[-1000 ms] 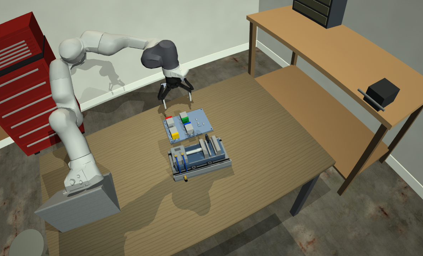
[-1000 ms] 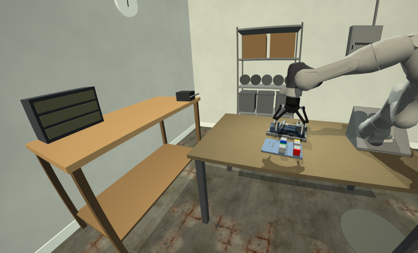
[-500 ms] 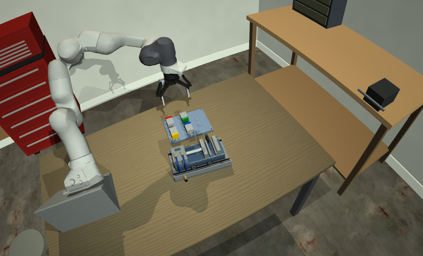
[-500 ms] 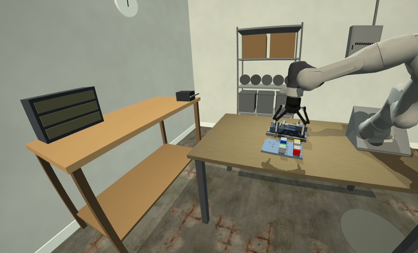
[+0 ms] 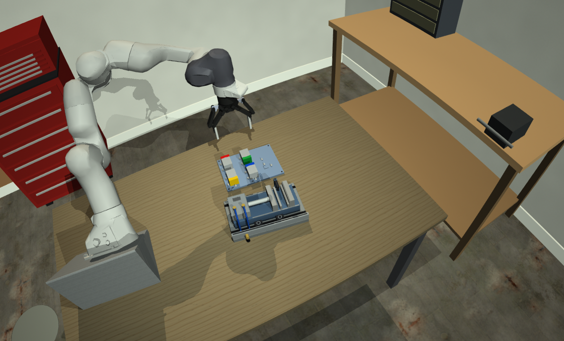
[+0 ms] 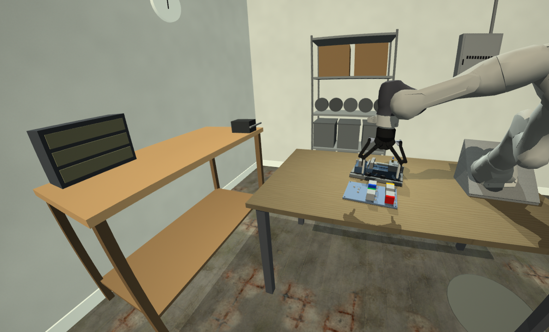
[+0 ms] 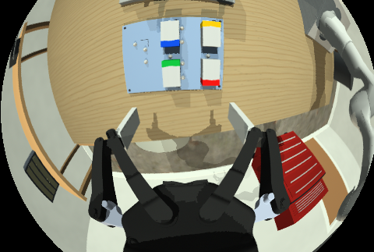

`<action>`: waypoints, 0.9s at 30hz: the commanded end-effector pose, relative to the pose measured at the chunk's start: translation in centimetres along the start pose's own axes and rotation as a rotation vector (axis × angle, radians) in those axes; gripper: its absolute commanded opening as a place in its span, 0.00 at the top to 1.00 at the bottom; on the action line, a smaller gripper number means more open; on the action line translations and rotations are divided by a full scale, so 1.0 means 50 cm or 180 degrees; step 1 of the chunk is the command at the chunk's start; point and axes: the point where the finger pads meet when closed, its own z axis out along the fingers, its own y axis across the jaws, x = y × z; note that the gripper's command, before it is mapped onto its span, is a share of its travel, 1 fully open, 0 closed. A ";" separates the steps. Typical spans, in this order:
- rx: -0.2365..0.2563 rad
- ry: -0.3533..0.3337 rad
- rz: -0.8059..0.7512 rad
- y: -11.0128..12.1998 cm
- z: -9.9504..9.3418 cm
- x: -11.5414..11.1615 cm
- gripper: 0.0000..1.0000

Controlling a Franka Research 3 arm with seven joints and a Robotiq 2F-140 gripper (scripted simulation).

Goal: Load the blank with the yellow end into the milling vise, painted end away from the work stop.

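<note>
The blank with the yellow end (image 5: 232,176) lies on the pale blue infeed plate (image 5: 244,167), yellow end toward the vise; it also shows in the wrist view (image 7: 210,35) and in the exterior view (image 6: 390,186). Blanks with a red end (image 5: 225,161), a green end (image 5: 245,155) and a blue end (image 5: 251,169) lie on the same plate. The vise (image 5: 266,204) stands beside the plate with nothing between its jaws. My gripper (image 5: 233,132) is open and empty, high above the table edge on the far side of the plate from the vise; it also shows in the wrist view (image 7: 184,124).
Two blue hoses (image 5: 240,216) run into the vise's moving end block. A red tool chest (image 5: 19,110) stands behind the arm. A wooden shelf bench (image 5: 441,97) stands to the right of the table. The arm's grey base (image 5: 105,267) sits at the table's near left corner.
</note>
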 end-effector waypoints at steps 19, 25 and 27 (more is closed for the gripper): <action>-0.0007 0.0005 0.0043 0.000 0.001 0.020 0.00; -0.0007 0.0005 0.0043 0.000 0.001 0.020 0.00; -0.0007 0.0005 0.0043 0.000 0.001 0.020 0.00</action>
